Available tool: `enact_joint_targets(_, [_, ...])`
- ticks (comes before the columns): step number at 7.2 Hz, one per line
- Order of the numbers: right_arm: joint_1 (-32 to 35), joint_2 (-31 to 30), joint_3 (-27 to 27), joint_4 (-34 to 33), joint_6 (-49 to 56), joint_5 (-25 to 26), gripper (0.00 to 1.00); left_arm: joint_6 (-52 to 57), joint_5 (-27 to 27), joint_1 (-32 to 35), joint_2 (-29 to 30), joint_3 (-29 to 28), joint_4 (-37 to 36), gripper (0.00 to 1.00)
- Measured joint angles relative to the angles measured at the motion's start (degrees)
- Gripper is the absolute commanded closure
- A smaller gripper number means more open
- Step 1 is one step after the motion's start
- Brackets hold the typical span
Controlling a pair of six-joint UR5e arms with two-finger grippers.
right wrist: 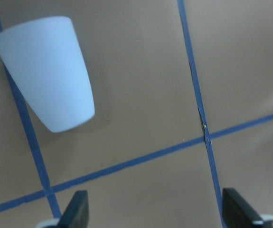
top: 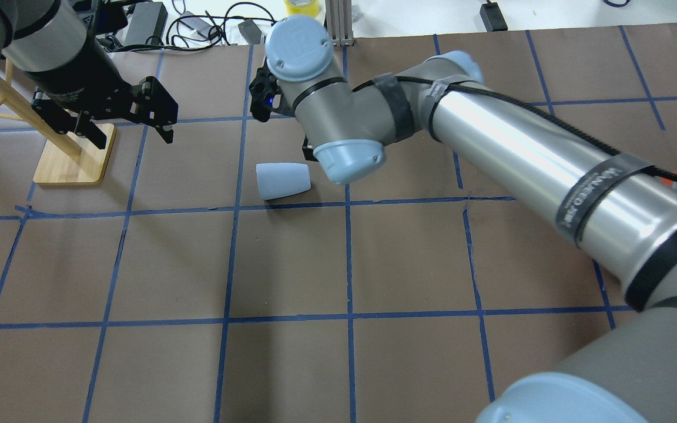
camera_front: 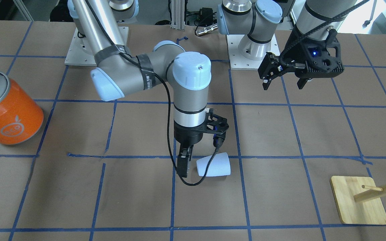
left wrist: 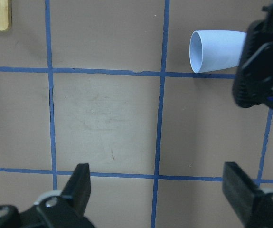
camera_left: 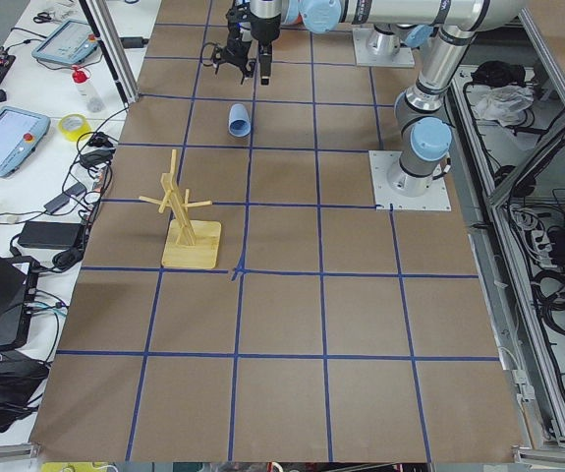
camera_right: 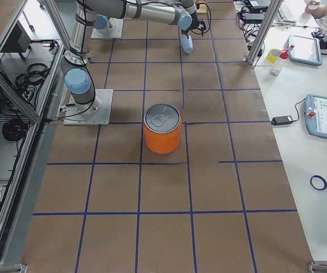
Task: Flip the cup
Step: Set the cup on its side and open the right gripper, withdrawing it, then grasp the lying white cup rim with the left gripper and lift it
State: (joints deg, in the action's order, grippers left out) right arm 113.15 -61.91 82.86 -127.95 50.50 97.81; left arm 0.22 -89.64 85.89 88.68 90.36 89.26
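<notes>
On the workbench we list the following, largest first.

1. Table point(top: 409, 264): covered in brown paper and ruled into squares by blue tape lines point(top: 349, 264).

2. Right arm point(top: 520, 153): stretched far out over the table, with its wrist turned down at a slant. We record the right gripper point(right wrist: 153, 211) with its fingers spread wide and holding nothing. It hangs higher than the cup, off the narrow closed end of the cup point(top: 282, 180), and the cup lies outside the gap between the fingers. The fingertips do not meet the paper.

3. Left arm point(camera_front: 317, 16): raised over the robot's left part of the table. We note the left gripper point(top: 133, 132) with its fingers apart and empty, clear of the surface, well apart from the stand point(camera_left: 189, 221) and the cup.

4. Can: point(camera_right: 162, 132) orange with a silver pull-tab lid, standing upright on the robot's right part of the table. It is well apart from the cup and from both grippers.

5. Stand: pale wood, with a flat square base and an upright post with slanting pegs. It rests on the robot's left part of the table.

6. Cup: small, pale blue-white, smooth and tapered, with no handle. We find it lying on its side on the paper against a tape line, between the can and the stand. Its open mouth faces the robot's left and its closed end faces the right gripper.
</notes>
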Motion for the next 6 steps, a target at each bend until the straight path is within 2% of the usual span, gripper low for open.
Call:
enact_joint_targets(2, [-7.8,-4.2,0.6,7.3,-16.9,0.2,0.0,2.3,8.6,-3.2,3.7,1.2,-1.6,0.0])
enact_joint_targets(5, [-19.9,-8.5,1.0,20.7,-35.2,0.0,0.0,5.5,18.4,-4.6,16.3,5.3,-12.4,0.0])
enact_joint_targets(6, [-21.8,-11.3,1.1,26.7,-38.8,0.1,0.0,5.7,24.0,-4.6,20.9,5.6,-16.7,0.0])
